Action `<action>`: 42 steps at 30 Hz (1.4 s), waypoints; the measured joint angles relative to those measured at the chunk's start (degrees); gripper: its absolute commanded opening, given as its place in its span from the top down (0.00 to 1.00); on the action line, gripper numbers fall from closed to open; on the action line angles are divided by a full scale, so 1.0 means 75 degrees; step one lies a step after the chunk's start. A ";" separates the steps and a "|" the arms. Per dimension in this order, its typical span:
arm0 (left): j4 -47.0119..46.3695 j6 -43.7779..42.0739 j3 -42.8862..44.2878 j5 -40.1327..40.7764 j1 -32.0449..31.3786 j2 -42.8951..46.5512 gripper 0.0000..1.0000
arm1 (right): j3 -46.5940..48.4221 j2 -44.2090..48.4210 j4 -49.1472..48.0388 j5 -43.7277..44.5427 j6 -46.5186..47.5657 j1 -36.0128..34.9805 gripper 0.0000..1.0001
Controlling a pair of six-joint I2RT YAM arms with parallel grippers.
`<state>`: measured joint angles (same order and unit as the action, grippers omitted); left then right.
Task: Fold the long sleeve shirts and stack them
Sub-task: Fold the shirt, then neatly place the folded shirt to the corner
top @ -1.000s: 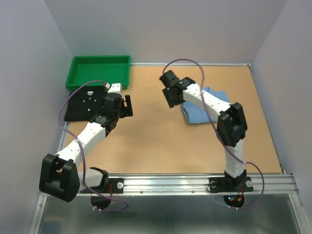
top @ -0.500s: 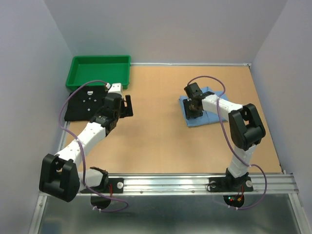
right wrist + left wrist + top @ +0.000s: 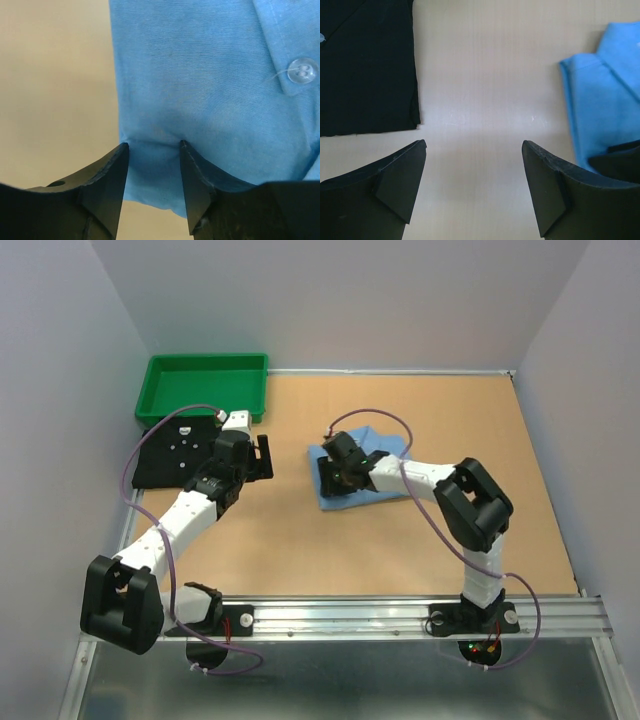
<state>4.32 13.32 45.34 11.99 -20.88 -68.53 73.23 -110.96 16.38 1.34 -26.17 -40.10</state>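
The light blue shirt (image 3: 343, 499), folded, lies on the table at centre. My right gripper (image 3: 335, 476) is shut on its left edge; in the right wrist view the cloth (image 3: 200, 65) is bunched between the jaws of that gripper (image 3: 152, 147), with a white button at upper right. The black shirt (image 3: 170, 455) lies folded at the far left below the tray. My left gripper (image 3: 262, 455) is open and empty just right of it. In the left wrist view this gripper (image 3: 474, 150) hovers over bare table between the black shirt (image 3: 365, 70) and the blue shirt (image 3: 605, 95).
A green plastic tray (image 3: 200, 362) stands at the back left corner, touching the black shirt's far edge. Grey walls close the table on the left, back and right. The arm bases sit on a metal rail at the near edge.
My right gripper came down onto the blue shirt at the right and has moved left with it, dragging the shirt to the table's centre. The left arm has not moved.
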 measured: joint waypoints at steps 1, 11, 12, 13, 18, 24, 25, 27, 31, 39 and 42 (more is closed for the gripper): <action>0.0000 0.0003 0.0000 0.0000 0.0000 0.0000 0.12 | 0.0236 -0.0187 -0.0061 -0.0070 -0.0254 -0.0449 0.45; 0.0041 0.0551 0.0029 -0.0574 0.0000 0.0338 0.21 | 0.0976 0.0096 0.0277 -0.0122 -0.0702 -0.0950 0.42; 0.0041 0.0618 0.0047 -0.0624 0.0000 0.0364 0.23 | 0.0970 0.0358 0.0326 -0.0085 -0.0679 -0.0778 0.44; 0.0023 0.0807 0.0105 -0.0836 0.0000 0.0391 0.24 | 0.0965 0.0627 0.0338 -0.0067 -0.0656 -0.0592 0.46; -0.0326 0.1731 0.0291 -0.1661 -0.0041 0.0009 0.47 | 0.0405 0.2095 0.0160 -0.0265 -0.0487 0.0898 0.58; -0.1017 0.2602 0.0300 -0.2337 -0.0122 -0.1408 0.71 | -0.0265 0.2127 0.0146 -0.0624 -0.0134 0.2267 0.69; -0.1128 0.2710 0.0300 -0.2384 -0.0137 -0.1658 0.74 | -0.0391 0.2014 0.0149 -0.0729 -0.0079 0.2305 0.69; -0.1265 0.2879 0.0300 -0.2407 -0.0154 -0.2057 0.75 | -0.0618 0.1746 0.0082 -0.0947 0.0009 0.2296 0.70; -0.1480 0.3159 0.0300 -0.2294 -0.0152 -0.2897 0.75 | -0.1154 0.1378 -0.0102 -0.1274 0.0087 0.2288 0.70; -0.1684 0.3316 0.0510 -0.2037 0.0055 -0.3858 0.72 | -0.2390 0.1486 -0.1035 -0.1673 -0.0154 0.2314 0.72; -0.1641 0.3177 0.1116 -0.2020 0.0254 -0.4354 0.69 | -0.2908 0.1769 -0.1390 -0.1996 -0.0545 0.2259 0.71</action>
<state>-7.99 37.15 53.71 -3.16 -18.98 -101.19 51.42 -97.69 5.96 -13.63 -30.26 -23.16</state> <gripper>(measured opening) 0.287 0.284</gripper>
